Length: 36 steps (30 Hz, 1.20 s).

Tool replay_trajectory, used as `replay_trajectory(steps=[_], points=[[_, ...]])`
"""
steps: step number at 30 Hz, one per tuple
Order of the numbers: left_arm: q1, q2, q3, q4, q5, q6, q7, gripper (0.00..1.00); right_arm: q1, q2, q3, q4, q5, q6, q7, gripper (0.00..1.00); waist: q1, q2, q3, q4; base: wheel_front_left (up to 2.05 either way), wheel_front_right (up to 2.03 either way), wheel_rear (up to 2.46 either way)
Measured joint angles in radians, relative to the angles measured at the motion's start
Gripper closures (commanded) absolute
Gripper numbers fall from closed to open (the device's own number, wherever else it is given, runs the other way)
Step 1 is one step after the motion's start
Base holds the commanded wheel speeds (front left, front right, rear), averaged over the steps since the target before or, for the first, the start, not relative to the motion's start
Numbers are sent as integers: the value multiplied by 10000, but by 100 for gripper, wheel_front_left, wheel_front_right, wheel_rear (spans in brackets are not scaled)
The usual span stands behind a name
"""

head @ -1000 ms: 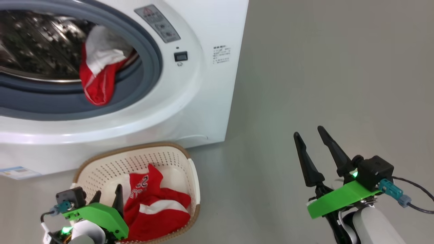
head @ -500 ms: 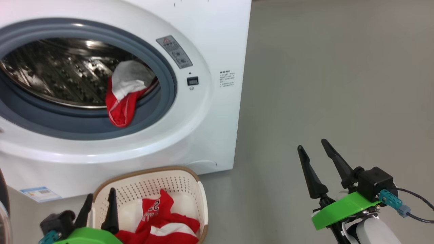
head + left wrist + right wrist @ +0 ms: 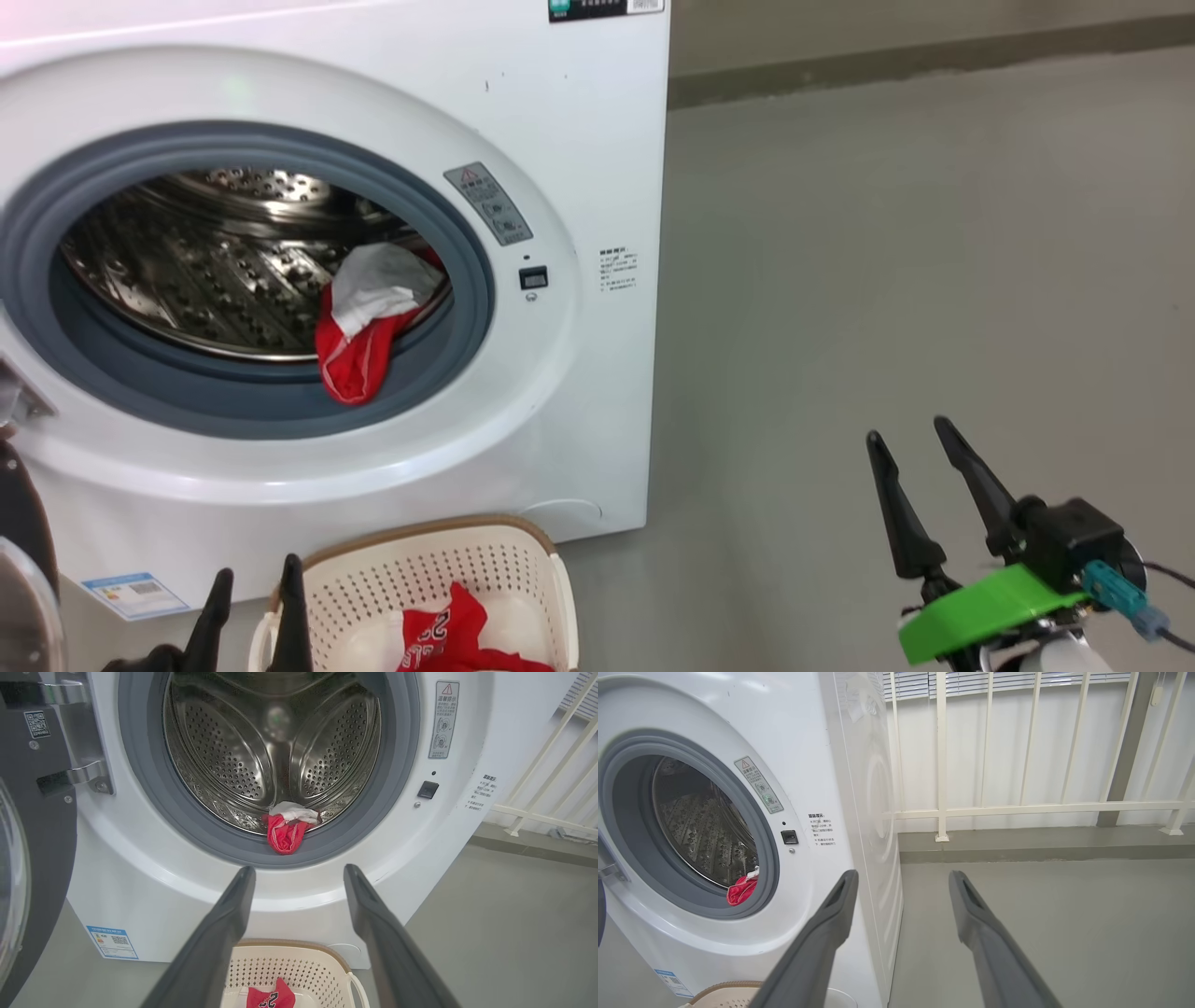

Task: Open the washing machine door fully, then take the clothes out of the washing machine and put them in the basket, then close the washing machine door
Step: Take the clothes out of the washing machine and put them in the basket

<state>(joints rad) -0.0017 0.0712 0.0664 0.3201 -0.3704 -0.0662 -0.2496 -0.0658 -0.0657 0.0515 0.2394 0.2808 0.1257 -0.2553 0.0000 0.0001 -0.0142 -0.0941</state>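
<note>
The clothes [image 3: 359, 359] hung over the washing machine's [image 3: 579, 140] gasket at the opening's four o'clock; more lay in the basket [image 3: 523, 569] at six. The left tool [image 3: 257, 574] and right tool [image 3: 907, 434] were released, empty.

Not much legible here. The pale sticker [image 3: 444, 718] right of the washing machine [image 3: 140, 896] opening has a red warning triangle over Chinese characters. There's a QR code sticker [image 3: 36, 723] on the washing machine door [image 3: 51, 858]. The low blue label [image 3: 112, 942] carries another QR code. White "2" on the clothes [image 3: 271, 997] in the basket [image 3: 299, 966]. Other print is too small.
</note>
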Motion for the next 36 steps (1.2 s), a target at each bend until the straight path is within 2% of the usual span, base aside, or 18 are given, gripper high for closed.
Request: replay_trajectory(steps=[3,13,36], points=[[371,-6,48,-497,151,142,0,0,369,31,-142,-119,-8,0,0,0,0,0,-209,32,0,0,0],[1241,15,211,-1580,558,140,0,0,1046,81,-387,-512,-23,0,0,0,0,0,-599,202,0,0,0],[1690,-58,142,-2027,648,153,0,0,1287,-38,-328,-575,-13,0,0,0,0,0,-756,262,0,0,0]])
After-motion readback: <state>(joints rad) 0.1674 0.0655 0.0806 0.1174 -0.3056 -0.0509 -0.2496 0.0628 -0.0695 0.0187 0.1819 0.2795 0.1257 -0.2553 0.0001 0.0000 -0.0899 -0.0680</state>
